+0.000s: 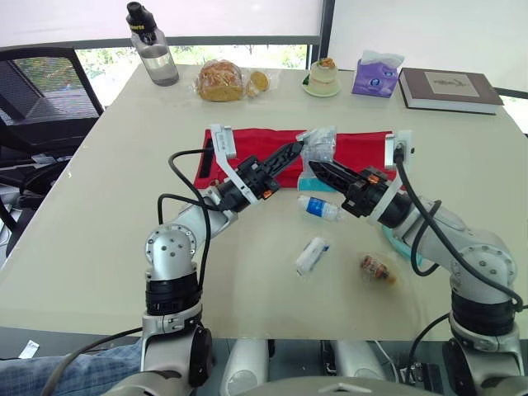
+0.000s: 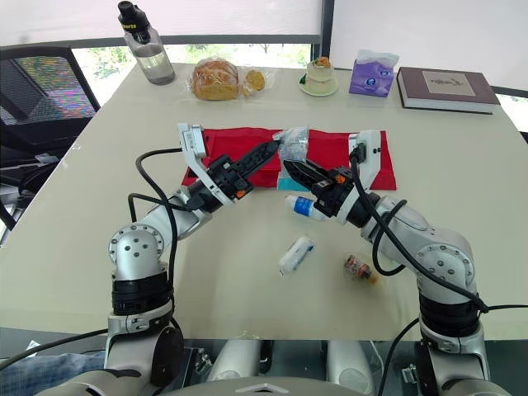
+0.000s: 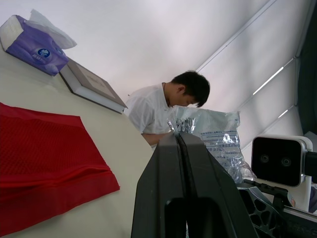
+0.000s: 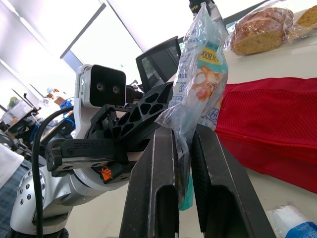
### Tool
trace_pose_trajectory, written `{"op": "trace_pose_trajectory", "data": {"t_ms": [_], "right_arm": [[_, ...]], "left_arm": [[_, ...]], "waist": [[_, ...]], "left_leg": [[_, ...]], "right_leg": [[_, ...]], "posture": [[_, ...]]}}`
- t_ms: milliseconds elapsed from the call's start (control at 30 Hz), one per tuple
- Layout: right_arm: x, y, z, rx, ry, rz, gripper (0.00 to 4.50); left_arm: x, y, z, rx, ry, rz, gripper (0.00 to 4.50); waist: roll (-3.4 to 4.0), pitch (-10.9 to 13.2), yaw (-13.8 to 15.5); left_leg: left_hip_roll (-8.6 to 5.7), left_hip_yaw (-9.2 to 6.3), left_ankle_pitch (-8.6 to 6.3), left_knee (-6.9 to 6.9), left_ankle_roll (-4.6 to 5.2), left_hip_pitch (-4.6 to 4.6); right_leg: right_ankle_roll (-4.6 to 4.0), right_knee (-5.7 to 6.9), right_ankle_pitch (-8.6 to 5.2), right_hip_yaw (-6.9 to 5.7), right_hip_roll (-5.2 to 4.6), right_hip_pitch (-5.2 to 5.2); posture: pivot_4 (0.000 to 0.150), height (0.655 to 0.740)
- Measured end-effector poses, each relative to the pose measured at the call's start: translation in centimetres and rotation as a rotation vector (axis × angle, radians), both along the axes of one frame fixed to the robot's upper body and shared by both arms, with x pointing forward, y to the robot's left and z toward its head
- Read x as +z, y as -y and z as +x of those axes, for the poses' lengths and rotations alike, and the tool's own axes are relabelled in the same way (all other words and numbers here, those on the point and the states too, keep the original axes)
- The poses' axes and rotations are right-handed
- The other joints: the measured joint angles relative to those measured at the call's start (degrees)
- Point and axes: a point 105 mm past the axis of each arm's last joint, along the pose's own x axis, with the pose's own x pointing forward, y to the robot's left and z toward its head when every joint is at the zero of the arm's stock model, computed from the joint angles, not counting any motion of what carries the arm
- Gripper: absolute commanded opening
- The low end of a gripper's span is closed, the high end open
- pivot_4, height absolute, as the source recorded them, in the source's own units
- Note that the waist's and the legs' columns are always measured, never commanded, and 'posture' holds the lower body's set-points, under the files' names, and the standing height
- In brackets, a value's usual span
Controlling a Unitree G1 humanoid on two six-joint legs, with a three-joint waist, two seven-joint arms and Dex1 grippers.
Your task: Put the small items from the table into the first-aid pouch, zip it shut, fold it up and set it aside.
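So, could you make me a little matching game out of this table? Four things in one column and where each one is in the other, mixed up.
Things:
1. clear plastic packet
2. book
3. water bottle
4. red pouch

Places:
A. far right corner of the table
B. spread flat in the middle of the table
C. far left corner of the table
D. lifted above the table, pinched by the left gripper and the right gripper

Pairs: 1-D, 2-A, 3-C, 4-B
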Motion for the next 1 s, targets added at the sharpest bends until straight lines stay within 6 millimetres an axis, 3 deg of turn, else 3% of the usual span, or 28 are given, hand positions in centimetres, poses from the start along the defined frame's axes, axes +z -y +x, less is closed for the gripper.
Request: {"op": "trace_pose_trajectory", "data": {"t_ms": [100,233,267,333,400,767,1000], "right_arm": [[-0.1,0.1,0.2,-0.011,-0.005,-0.005,0.0],[-0.5,0.3,0.5,-0.025,-0.024,-0.011,0.0],[-0.5,0.3,0.5,-0.025,-0.024,-0.011,0.0],[-0.5,0.3,0.5,-0.022,-0.024,-0.01,0.0],[-0.5,0.4,0.5,-0.022,-0.023,-0.012,0.0],[0.0,0.2,0.1,0.018,-0.024,0.03,0.0],[-0.6,0.6,0.0,0.012,-0.042,0.022,0.0]], "left_arm": [[-0.1,-0.2,0.2,0.008,-0.006,-0.006,0.77],[-0.1,-0.7,0.5,0.027,-0.012,-0.023,2.59],[0.0,-0.8,0.5,0.027,-0.013,-0.026,2.77],[0.0,-1.4,0.7,0.039,-0.022,-0.042,3.74],[0.0,-1.9,0.8,0.05,-0.029,-0.055,4.23],[-0.6,-2.8,0.7,0.044,-0.079,-0.092,4.37],[-2.1,-4.5,1.8,0.16,-0.03,0.128,4.37]], "waist": [[0.0,0.0,0.0],[0.0,0.0,0.0],[0.0,0.0,0.0],[0.0,0.0,-0.02],[0.0,0.0,-0.02],[0.0,0.01,-0.01],[0.01,0.01,-0.02]], "left_leg": [[0.0,0.0,0.0,0.0,0.0,0.0],[0.0,0.0,0.0,-0.01,0.0,-0.01],[0.0,0.0,0.0,-0.01,0.0,-0.01],[0.0,0.01,0.0,-0.02,0.0,-0.01],[0.0,0.0,0.0,-0.02,0.0,-0.01],[0.01,0.01,0.0,-0.02,0.0,-0.01],[0.01,0.03,0.0,-0.06,0.0,-0.01]], "right_leg": [[0.0,0.0,0.0,0.0,0.0,0.0],[0.0,0.0,0.0,0.0,0.0,-0.01],[0.0,-0.01,0.0,0.0,0.0,-0.01],[0.0,-0.01,0.0,0.0,0.0,-0.02],[0.0,-0.01,0.0,0.0,0.0,-0.02],[0.0,0.0,0.0,0.0,0.0,-0.02],[-0.01,0.0,0.0,0.03,0.01,-0.06]], "posture": [[0.15,0.74],[0.15,0.74],[0.15,0.74],[0.15,0.74],[0.15,0.74],[0.15,0.74],[0.15,0.74]]}}
